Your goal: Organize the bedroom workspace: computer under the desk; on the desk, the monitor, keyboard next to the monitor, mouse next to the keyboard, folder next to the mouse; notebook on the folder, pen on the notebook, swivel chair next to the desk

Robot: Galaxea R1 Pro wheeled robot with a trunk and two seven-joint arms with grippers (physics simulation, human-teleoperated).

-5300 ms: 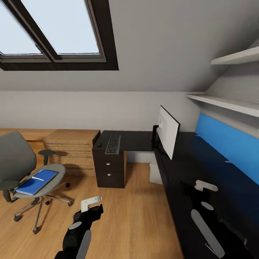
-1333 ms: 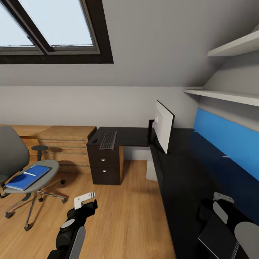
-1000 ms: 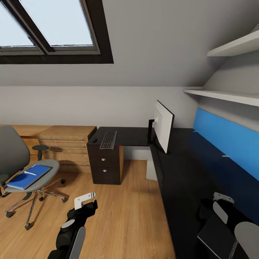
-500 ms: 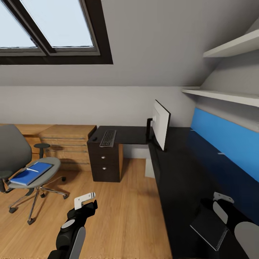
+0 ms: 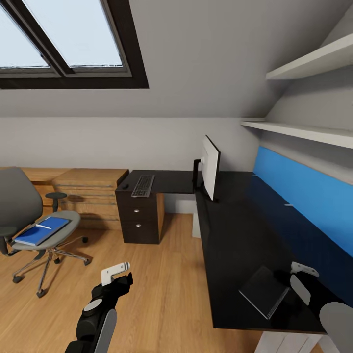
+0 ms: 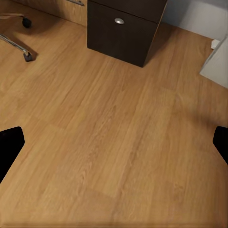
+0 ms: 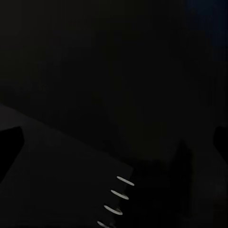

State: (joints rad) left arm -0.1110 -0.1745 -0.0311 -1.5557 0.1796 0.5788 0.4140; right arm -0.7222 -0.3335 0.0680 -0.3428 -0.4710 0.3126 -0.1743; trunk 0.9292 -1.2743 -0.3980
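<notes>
The black desk (image 5: 230, 230) runs along the right wall, with the monitor (image 5: 211, 166) standing at its corner. On the far wing lie the keyboard (image 5: 142, 185) and the mouse (image 5: 125, 186). The dark notebook (image 5: 264, 291) lies flat near the desk's near end, just left of my open right gripper (image 5: 300, 273); its spiral rings (image 7: 118, 194) show in the right wrist view. At the left, the swivel chair (image 5: 19, 206) carries the blue folder (image 5: 41, 230) with the pen (image 5: 43, 226) on it. My left gripper (image 5: 115, 272) hangs open over the floor. A pale box, perhaps the computer (image 5: 195, 223), stands under the desk.
A low wooden drawer cabinet (image 5: 88, 193) stands against the back wall beside the black drawer unit (image 5: 138, 218). White shelves (image 5: 304, 132) hang above the blue back panel (image 5: 304, 196). Open wooden floor (image 6: 114, 133) lies between chair and desk.
The whole view has shifted as the camera moved, and the desk's near end has come into sight. The notebook now shows fully, left of my right gripper. Both arms keep their pose.
</notes>
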